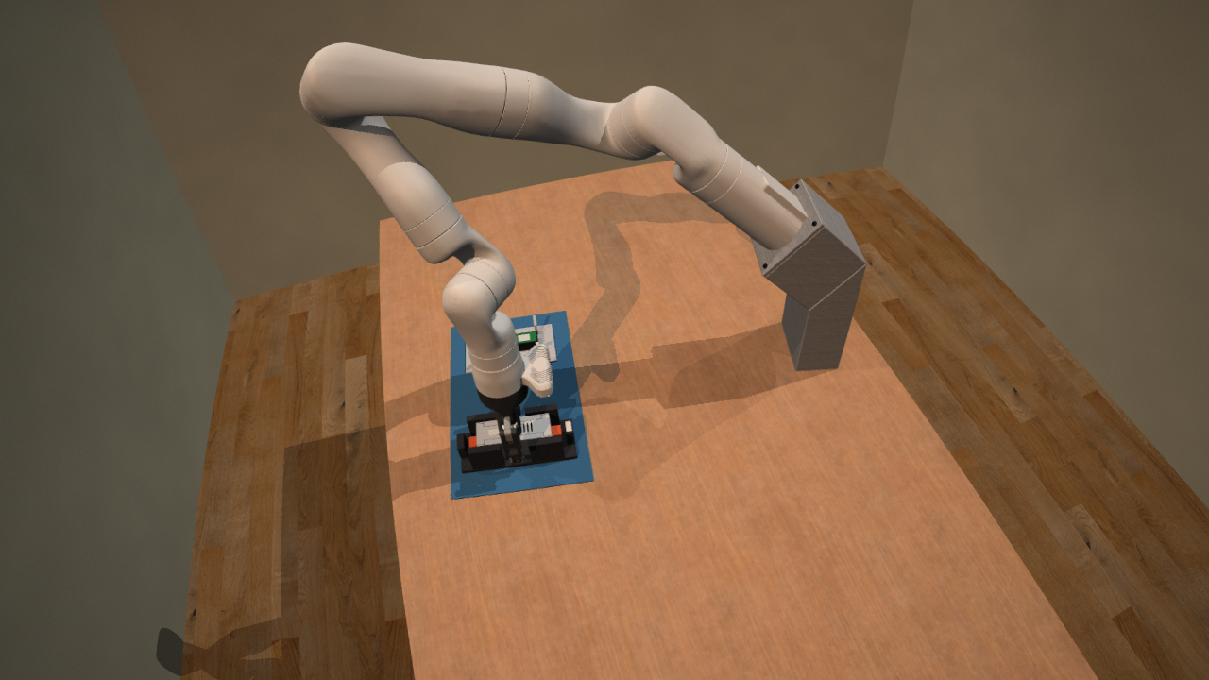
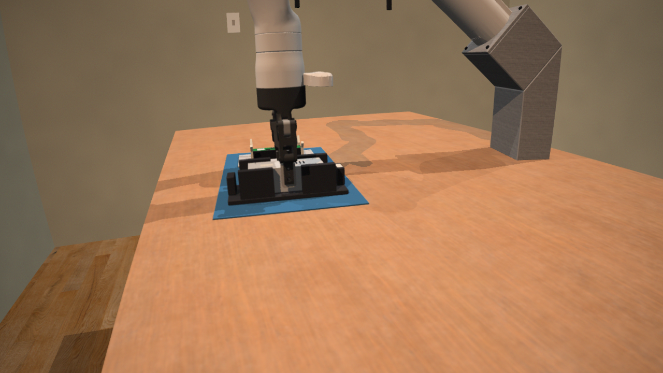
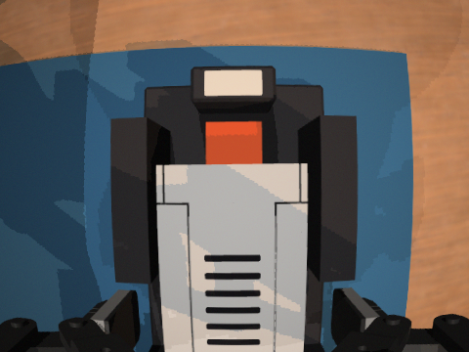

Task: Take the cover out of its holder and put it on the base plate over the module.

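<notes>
One cover (image 1: 537,426) (image 2: 309,161) (image 3: 232,225), pale grey, slotted top, seated in its black holder (image 1: 485,458) (image 2: 256,184) (image 3: 338,200); orange piece (image 1: 555,430) (image 3: 234,142) showing past its end. Holder on blue mat (image 1: 477,487) (image 2: 296,204) (image 3: 386,205). Farther along the same mat: base plate (image 1: 548,345), with green-topped module (image 1: 526,337) (image 2: 265,149), uncovered.

Gripper (image 1: 510,452) (image 2: 288,178) (image 3: 234,314) down at the holder's middle gap, pointing straight down, fingers either side of the cover. Nearly wide open, a little short of full; daylight between each finger and the cover's sides in the wrist view. Nothing gripped.

Step in hand, my reading: lining up the grasp, before any lift. Next calls for a slow, even close, just firm enough to hold; thin walls could dent if squeezed hard or met by one finger first. Then straight up, clear of the holder walls.
</notes>
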You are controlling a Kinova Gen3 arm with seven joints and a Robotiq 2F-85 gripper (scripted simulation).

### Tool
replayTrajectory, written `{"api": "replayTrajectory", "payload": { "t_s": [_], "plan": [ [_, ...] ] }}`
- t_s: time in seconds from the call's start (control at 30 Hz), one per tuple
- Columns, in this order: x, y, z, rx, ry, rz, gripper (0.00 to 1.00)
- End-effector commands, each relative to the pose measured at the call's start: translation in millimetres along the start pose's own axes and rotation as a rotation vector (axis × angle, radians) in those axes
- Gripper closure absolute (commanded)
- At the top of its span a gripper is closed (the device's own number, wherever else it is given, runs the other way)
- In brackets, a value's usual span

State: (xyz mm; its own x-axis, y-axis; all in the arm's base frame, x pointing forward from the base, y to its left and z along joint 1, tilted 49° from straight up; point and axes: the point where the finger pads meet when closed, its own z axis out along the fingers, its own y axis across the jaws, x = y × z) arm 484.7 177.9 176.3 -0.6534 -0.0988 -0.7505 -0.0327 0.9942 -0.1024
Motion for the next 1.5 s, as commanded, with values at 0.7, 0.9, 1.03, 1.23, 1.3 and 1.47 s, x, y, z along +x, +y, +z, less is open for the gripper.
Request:
{"api": "replayTrajectory", "payload": {
  "t_s": [0.7,0.9,1.03,1.23,1.3,1.47],
  "plan": [
    [-0.3,0.3,-0.4,-0.001,-0.001,0.000,0.30],
    [-0.3,0.3,-0.4,-0.001,-0.001,0.000,0.30],
    [-0.3,0.3,-0.4,-0.001,-0.001,0.000,1.00],
    [-0.3,0.3,-0.4,-0.001,-0.001,0.000,1.00],
    [-0.3,0.3,-0.4,-0.001,-0.001,0.000,1.00],
    [-0.3,0.3,-0.4,-0.001,-0.001,0.000,1.00]
  ]
}}
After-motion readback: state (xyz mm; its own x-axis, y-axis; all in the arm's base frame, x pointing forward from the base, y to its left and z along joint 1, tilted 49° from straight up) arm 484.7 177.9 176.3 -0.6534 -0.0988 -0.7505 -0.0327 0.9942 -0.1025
